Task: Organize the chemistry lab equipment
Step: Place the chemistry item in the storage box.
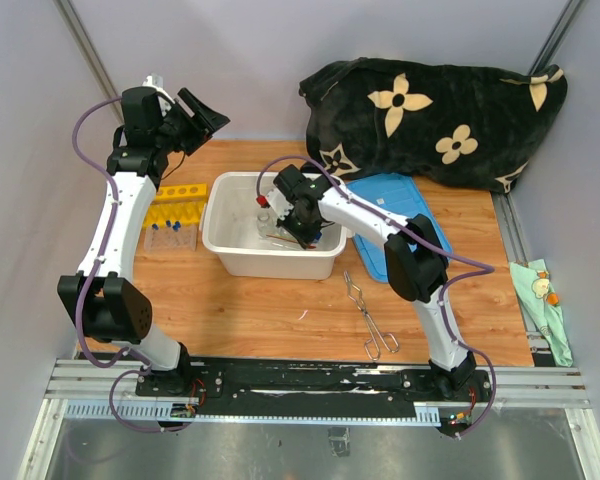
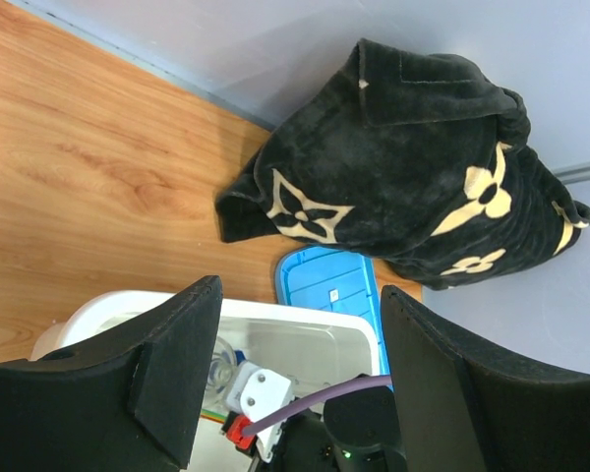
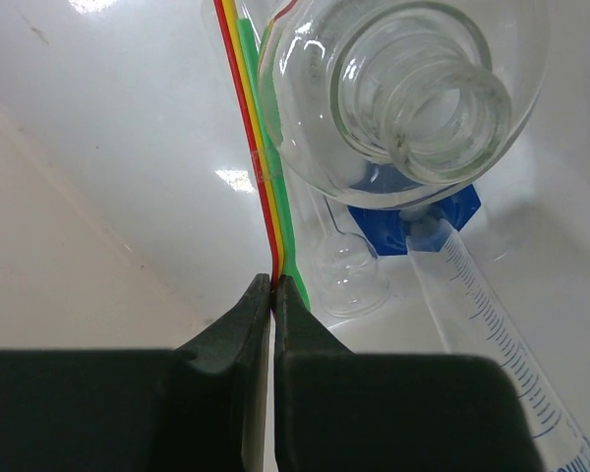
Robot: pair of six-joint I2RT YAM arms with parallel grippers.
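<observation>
Because your right gripper [image 3: 273,287] is pinched shut on the thin spatula [image 3: 260,147] down inside the white tub [image 1: 220,222], treat that hold as slight. The piece is light, flat and slick, and it may pivot between the pads when lifted. From the wrist view I cannot tell whether it is one striped handle or several thin ones stacked, showing red, yellow and green edge-on. It runs close beside a round glass flask [image 3: 403,98], with a blue-based measuring cylinder [image 3: 477,295] near. Both are hard, smooth and breakable, so draw the spatula out along its length rather than levering against glass. Your left gripper [image 2: 301,313] hangs high over the far left corner, jaws wide apart with nothing between them. The worktop [image 1: 260,310] is level and wood-grained. The tub stands mid-worktop toward the far edge, the yellow rack [image 1: 177,197] is by the left edge, the metal tongs [image 1: 370,320] lie toward the near edge, and a black cloth [image 1: 440,105] fills the far right corner.
</observation>
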